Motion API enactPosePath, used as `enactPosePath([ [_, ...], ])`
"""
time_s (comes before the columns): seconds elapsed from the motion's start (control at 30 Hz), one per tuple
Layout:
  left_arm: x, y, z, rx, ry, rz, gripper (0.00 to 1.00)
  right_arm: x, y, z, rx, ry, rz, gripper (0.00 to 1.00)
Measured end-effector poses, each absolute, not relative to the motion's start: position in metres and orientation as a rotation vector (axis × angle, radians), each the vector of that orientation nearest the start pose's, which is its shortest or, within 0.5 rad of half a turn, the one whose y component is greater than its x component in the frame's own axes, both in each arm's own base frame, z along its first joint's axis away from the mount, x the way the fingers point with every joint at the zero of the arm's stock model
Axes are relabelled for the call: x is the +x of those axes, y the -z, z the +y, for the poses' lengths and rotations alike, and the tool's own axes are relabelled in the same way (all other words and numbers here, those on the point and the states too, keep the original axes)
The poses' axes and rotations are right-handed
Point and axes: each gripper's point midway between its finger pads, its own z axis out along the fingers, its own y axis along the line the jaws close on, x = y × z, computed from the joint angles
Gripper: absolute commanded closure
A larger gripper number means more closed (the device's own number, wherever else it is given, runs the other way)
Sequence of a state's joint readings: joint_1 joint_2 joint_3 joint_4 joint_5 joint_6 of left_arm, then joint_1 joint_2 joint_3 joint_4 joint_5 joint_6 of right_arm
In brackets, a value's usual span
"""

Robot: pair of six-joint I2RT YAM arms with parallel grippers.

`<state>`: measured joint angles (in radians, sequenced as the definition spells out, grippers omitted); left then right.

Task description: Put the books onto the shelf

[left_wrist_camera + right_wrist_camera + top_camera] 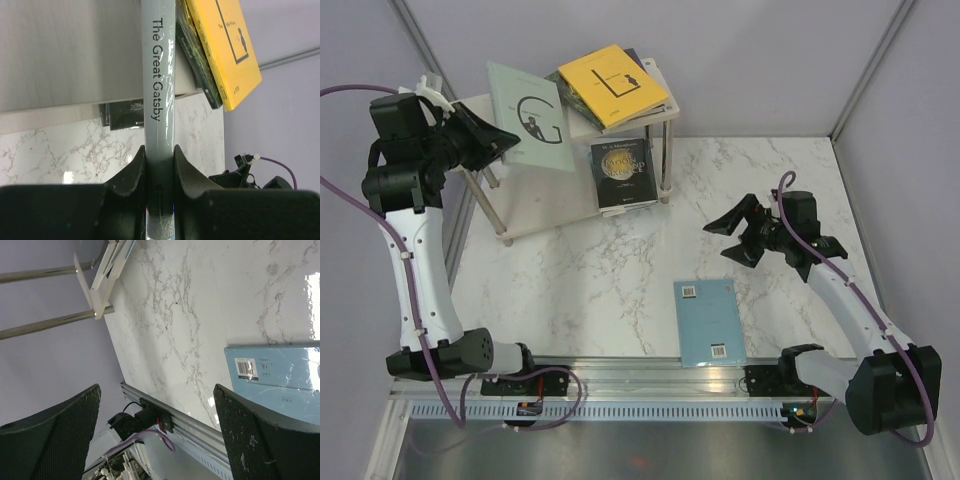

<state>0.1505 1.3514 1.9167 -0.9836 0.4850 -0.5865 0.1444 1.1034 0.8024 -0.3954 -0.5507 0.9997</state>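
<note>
L gripper [159, 155] clamped on grey-green book [530, 115] by its spine, over shelf [520, 225] top.
R gripper [730, 245] spread wide, empty, right of shelf. 5 books seen: yellow book [610, 85] + green book [200, 65] on shelf top, dark book [622, 172] on lower board, blue book [708, 320] flat, well in front of shelf. Prob. light, bendy, slick; take blue by an edge.

From above and behind we overlook the white marbled table [570, 290]. Our low right wrist view shares its pale-blue paperback [708, 320].
</note>
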Motion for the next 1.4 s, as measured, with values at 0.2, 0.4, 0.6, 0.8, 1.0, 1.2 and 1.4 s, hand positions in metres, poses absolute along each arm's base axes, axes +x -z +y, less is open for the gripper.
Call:
enactPosePath([
  [0.2,0.360,-0.432,-0.020,-0.477,0.818,1.957,0.98,0.278,-0.188,0.180,0.652,-1.217,2.367,0.04],
  [0.4,0.385,-0.432,0.007,-0.505,0.877,1.943,0.98,0.282,-0.188,0.192,0.622,-1.229,2.399,0.04],
  [0.6,0.392,-0.429,0.042,-0.605,0.834,1.915,0.98,0.286,-0.189,0.199,0.602,-1.237,2.413,0.04],
  [0.8,0.392,-0.428,0.054,-0.639,0.804,1.903,0.98,0.292,-0.183,0.203,0.609,-1.232,2.439,0.05],
  [1.0,0.391,-0.423,0.064,-0.677,0.794,1.899,0.85,0.294,-0.182,0.207,0.601,-1.234,2.449,0.05],
  [1.2,0.393,-0.408,0.091,-0.767,0.670,1.904,0.32,0.295,-0.179,0.208,0.606,-1.231,2.458,0.05],
  [1.4,0.388,-0.389,0.122,-0.901,0.544,1.918,0.15,0.298,-0.183,0.208,0.597,-1.234,2.449,0.05],
])
